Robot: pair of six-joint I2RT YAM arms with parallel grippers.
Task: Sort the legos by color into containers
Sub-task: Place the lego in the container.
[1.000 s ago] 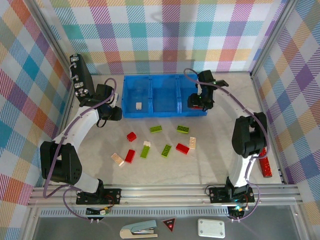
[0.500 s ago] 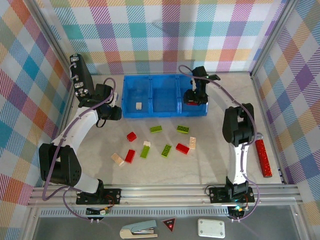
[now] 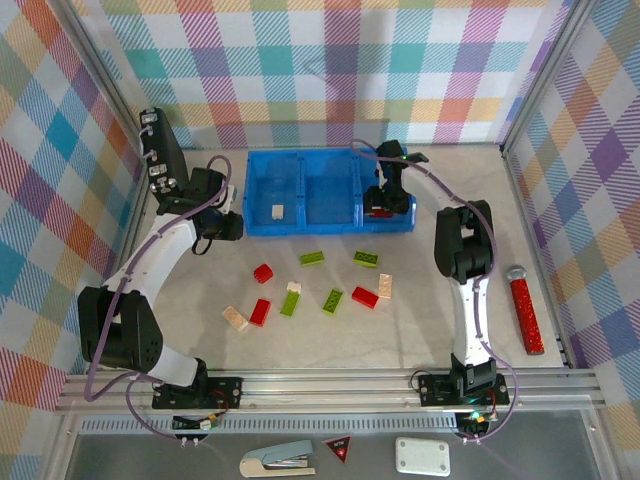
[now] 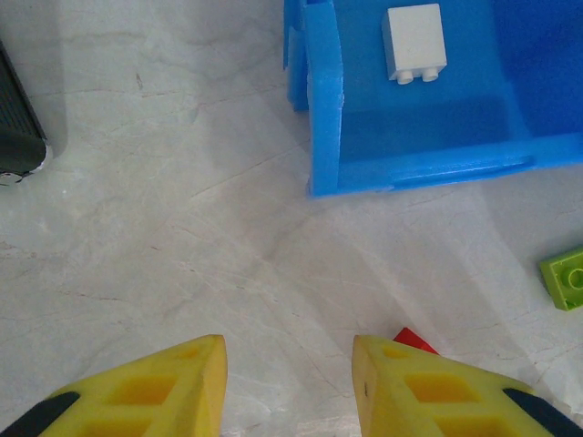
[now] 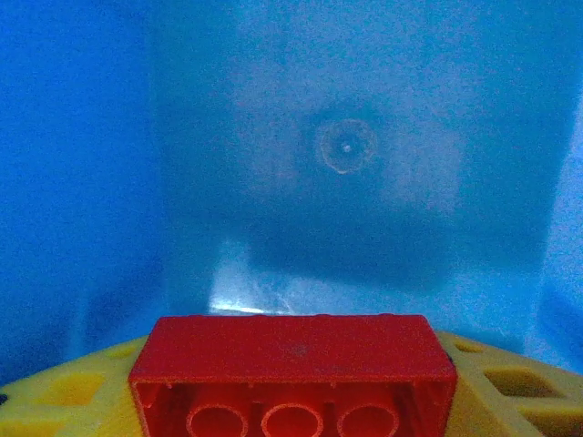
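The blue tray (image 3: 330,225) of three containers stands at the back centre. My right gripper (image 3: 382,203) hangs inside the right-hand container, shut on a red lego (image 5: 293,364) whose hollow underside faces the wrist camera, above the blue floor (image 5: 346,146). One cream lego (image 3: 277,211) lies in the left container, and the left wrist view shows that cream lego (image 4: 415,41) too. My left gripper (image 4: 290,364) is open over bare table just left of the tray's corner (image 4: 326,100). Loose legos lie in front: green (image 3: 311,258), green (image 3: 365,259), red (image 3: 263,273), cream (image 3: 236,319).
More loose legos sit mid-table: red (image 3: 365,297), cream (image 3: 385,287), green (image 3: 332,300), red (image 3: 260,312). A long red glittery stick (image 3: 526,310) lies by the right wall. A red corner (image 4: 414,340) and a green lego (image 4: 567,278) edge the left wrist view.
My right arm has swung leftward and its gripper, holding the red lego, has shifted a little left inside the right container. The glittery stick is now uncovered. The left arm is still.
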